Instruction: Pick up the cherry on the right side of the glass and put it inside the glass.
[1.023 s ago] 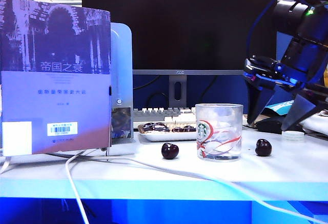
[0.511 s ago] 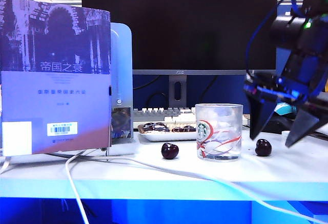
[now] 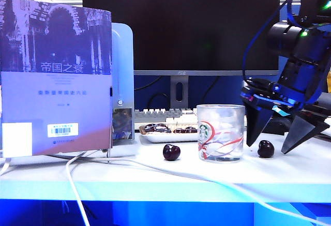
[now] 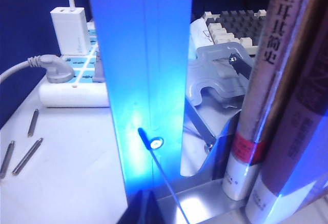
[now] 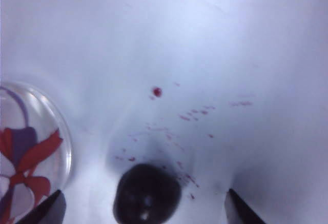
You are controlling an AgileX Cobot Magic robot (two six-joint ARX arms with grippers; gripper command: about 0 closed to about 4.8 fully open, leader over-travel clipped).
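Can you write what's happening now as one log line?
right gripper: open, astride cherry | cherry: on table, right of glass | left gripper: shut, empty

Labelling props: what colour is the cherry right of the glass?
Dark maroon, almost black; the cherry shows best in the right wrist view, beside the glass.

Right pincer [image 3: 272,146] agape, downward.

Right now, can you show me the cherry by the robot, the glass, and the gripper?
cherry [image 3: 266,149], exterior view, its middle.
glass [image 3: 221,133], exterior view, its printed side.
right gripper [image 3: 271,142], exterior view, between its open fingertips, around the cherry.
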